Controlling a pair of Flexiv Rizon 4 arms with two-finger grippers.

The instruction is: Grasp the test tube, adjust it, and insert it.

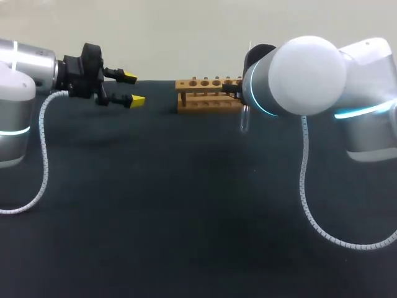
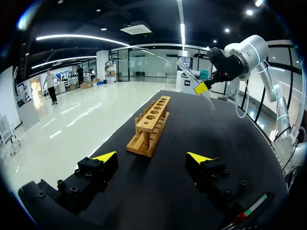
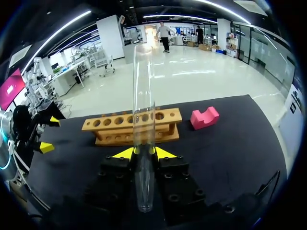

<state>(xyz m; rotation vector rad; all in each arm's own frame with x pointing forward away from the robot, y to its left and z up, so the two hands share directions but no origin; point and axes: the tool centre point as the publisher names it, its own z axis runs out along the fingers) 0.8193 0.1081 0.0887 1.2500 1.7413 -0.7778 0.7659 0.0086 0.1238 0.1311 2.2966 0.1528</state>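
Clamping from two sides, the right gripper [image 3: 144, 152] has both yellow tips pressed against the clear glass test tube [image 3: 143, 96], gripping it low on its length. The tube's long axis runs across the fingers: the rounded closed end sits back under the wrist, and the open end projects well above the tips. In the head view the rounded end hangs below the right arm, so the tube is judged to stand steeply, closed end down, and somewhat tilted.

Ahead of the tube stands the light wooden test tube rack [image 3: 132, 125], its row of round holes running crosswise to the fingers. The tube is held above the black table [image 3: 230, 143] and apart from the rack, near one end of it. Insertion turns on bringing the tube's axis upright over one hole.

A pink notched block [image 3: 205, 118] lies just beside the rack's end.

The left gripper [image 2: 152, 157] has its fingers spread apart with nothing between them, facing the rack's opposite end. The right arm is nearer and carries the tube.
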